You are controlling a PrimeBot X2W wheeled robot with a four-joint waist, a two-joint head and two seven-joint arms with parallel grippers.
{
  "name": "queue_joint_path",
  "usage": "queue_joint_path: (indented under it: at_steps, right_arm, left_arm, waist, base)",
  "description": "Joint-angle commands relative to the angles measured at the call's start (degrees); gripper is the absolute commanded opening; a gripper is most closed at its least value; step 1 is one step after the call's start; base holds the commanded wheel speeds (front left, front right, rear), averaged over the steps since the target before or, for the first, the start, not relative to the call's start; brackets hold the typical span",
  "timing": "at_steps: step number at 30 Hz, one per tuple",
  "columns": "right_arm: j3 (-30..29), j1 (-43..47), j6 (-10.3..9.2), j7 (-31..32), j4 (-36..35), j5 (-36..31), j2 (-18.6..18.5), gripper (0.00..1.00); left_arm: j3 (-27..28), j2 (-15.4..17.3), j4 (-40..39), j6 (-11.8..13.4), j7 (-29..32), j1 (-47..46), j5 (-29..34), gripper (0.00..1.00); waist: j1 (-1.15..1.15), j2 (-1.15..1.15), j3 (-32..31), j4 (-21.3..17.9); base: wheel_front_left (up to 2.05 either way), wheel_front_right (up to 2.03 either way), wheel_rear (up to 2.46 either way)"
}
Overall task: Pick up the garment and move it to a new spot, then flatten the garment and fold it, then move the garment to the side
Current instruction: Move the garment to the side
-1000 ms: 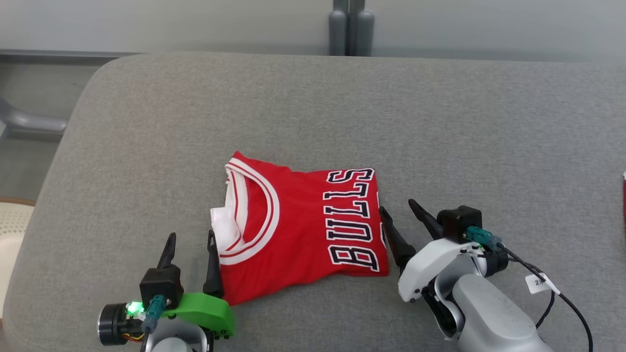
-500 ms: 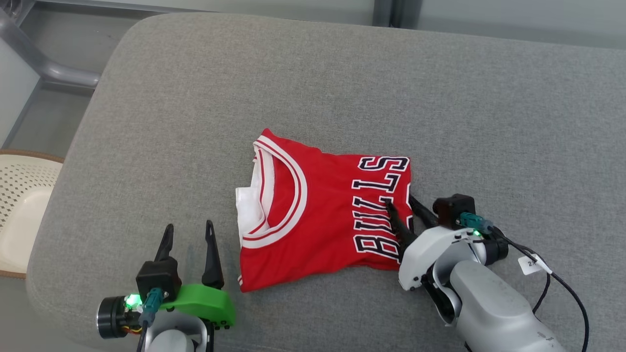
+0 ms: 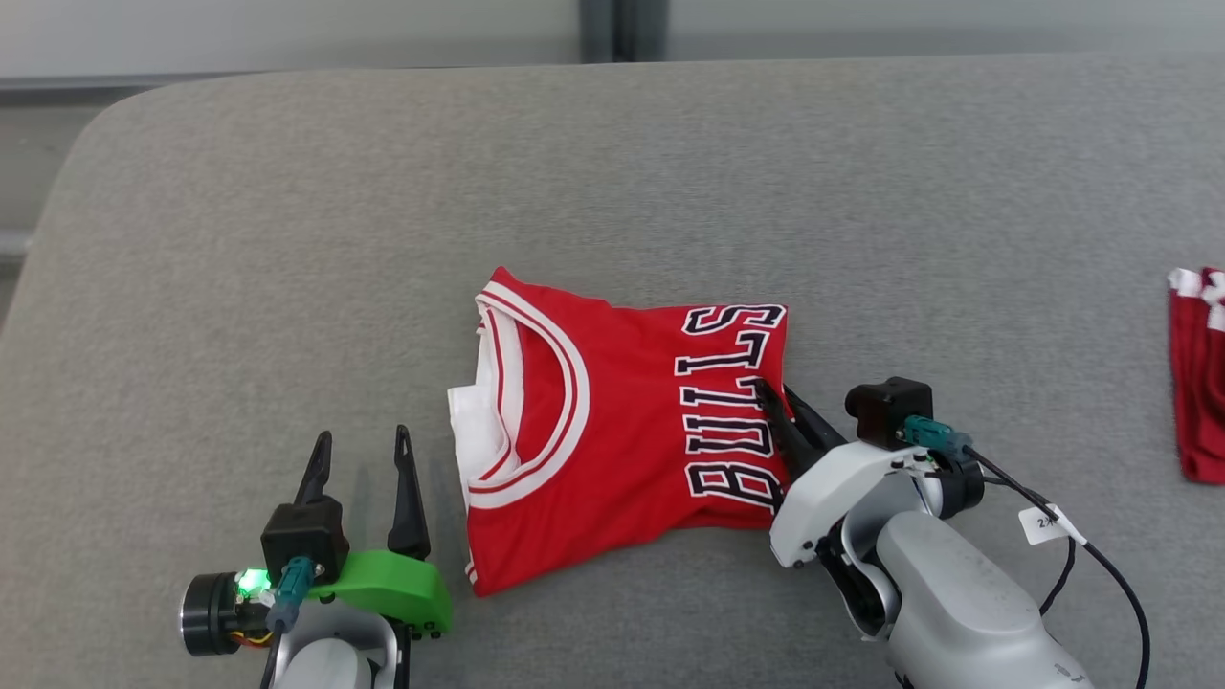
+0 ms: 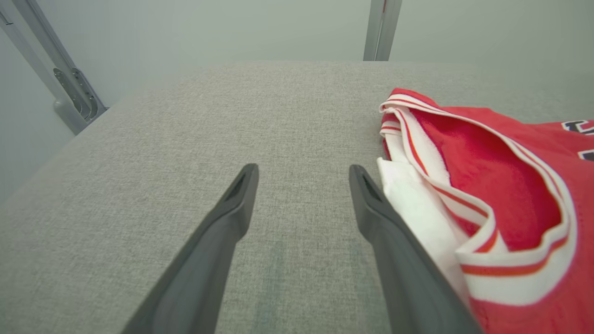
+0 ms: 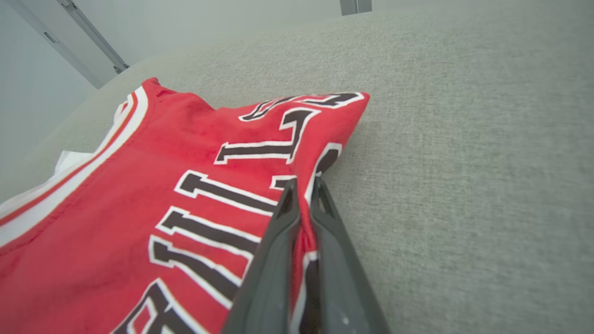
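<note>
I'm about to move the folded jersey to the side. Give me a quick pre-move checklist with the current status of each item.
1. Right hand shut on the jersey: ok. The right edge is pinched between its fingers.
2. All folded layers caught in that pinch: cannot tell. The lower layers are hidden.
3. Left hand open and holding nothing: ok. It sits beside the collar end.
4. Fold intact: ok. The jersey lies folded on the gray cushion.
5. Space on the left side: ok. There is bare cushion there.
6. Space on the far right: not ok. Another red garment lies at that edge.
</note>
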Motion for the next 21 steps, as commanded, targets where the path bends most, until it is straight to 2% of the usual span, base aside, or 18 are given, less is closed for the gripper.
queue_joint_path:
  at_steps: [1,8,14,17,21]
  right_arm:
    - [0.07,0.79,-0.11,-0.15,-0.56,0.84,-0.33,0.00]
    - [0.20,2.10,-0.11,-0.15,-2.36,1.39,-0.26,0.00]
    - [0.05,3.40,-0.11,-0.15,-3.24,1.93,-0.22,0.00]
    - [-0.11,3.78,-0.11,-0.15,-3.76,2.10,-0.20,0.00]
    - [-3.59,4.85,-0.11,-0.15,-4.32,0.97,-0.21,0.00]
  left_arm:
    - [0.44,0.22,0.23,-0.35,0.06,-0.16,0.45,1.00]
    - [1.03,0.24,1.05,-1.24,0.06,-1.02,1.35,1.00]
    - [1.28,0.25,1.77,-1.75,0.06,-1.21,2.13,1.00]
    - [1.41,0.25,2.08,-2.01,0.06,-1.53,2.28,1.00]
    - [-0.67,0.25,3.14,-3.34,0.06,-3.28,2.66,1.00]
  waist:
    - [0.00,0.00,-2.13,-9.54]
    - [0.00,0.00,-2.65,-22.01]
    - [0.00,0.00,-2.12,-30.57]
    - [0.00,0.00,-1.76,-33.75]
    - [0.00,0.00,-0.77,-34.65]
  base:
    - [0.00,0.00,0.00]
    - [0.00,0.00,0.00]
    - [0.00,0.00,0.00]
    - [0.00,0.00,0.00]
    - [0.00,0.00,0.00]
